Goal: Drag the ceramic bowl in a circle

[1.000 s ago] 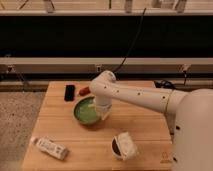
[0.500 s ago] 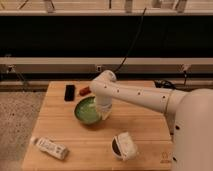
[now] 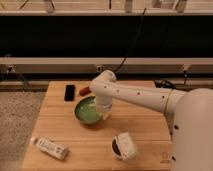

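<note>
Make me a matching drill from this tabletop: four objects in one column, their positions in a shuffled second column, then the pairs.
Objects:
1. glossy green ceramic bowl
2. flat black rectangular device
3. white plastic bottle lying down
4. white cup with dark inside

Positions:
A. front left corner
B. front, right of centre
C. back left
D. centre, with the gripper at its right rim

Pairs: 1-D, 2-C, 3-A, 4-B

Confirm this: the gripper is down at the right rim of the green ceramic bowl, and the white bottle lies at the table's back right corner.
Not quite. The camera view shows the white bottle lying at the table's front left corner, not the back right. The rest holds: the gripper is down at the right rim of the green ceramic bowl.
</note>
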Controlling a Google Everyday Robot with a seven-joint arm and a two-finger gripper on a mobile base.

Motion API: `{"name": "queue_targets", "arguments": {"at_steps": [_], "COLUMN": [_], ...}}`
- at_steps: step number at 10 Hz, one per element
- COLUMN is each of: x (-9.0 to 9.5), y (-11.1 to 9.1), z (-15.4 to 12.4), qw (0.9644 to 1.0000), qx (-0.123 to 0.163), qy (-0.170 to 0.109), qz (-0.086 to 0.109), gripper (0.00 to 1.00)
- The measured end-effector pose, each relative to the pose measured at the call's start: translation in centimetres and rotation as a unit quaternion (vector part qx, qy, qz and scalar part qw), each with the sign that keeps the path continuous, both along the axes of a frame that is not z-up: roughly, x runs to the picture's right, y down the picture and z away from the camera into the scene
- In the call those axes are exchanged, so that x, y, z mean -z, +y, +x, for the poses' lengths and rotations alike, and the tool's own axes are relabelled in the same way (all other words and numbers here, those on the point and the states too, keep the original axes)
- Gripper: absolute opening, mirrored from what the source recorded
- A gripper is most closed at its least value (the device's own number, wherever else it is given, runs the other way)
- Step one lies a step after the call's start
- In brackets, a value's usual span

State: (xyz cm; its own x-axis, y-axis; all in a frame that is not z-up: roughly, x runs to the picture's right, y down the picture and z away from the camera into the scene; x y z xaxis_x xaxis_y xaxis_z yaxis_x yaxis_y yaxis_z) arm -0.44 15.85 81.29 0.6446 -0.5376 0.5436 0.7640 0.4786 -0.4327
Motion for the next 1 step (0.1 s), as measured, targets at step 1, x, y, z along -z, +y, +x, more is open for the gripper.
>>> {"name": "queue_targets", "arguments": {"at_steps": [1], "x": [-0.09], "y": [-0.07], "z": [0.09], "qw": [1.0000], "qx": [0.002], "qy": [0.000], "qz": [0.000], "gripper": [0.02]}}
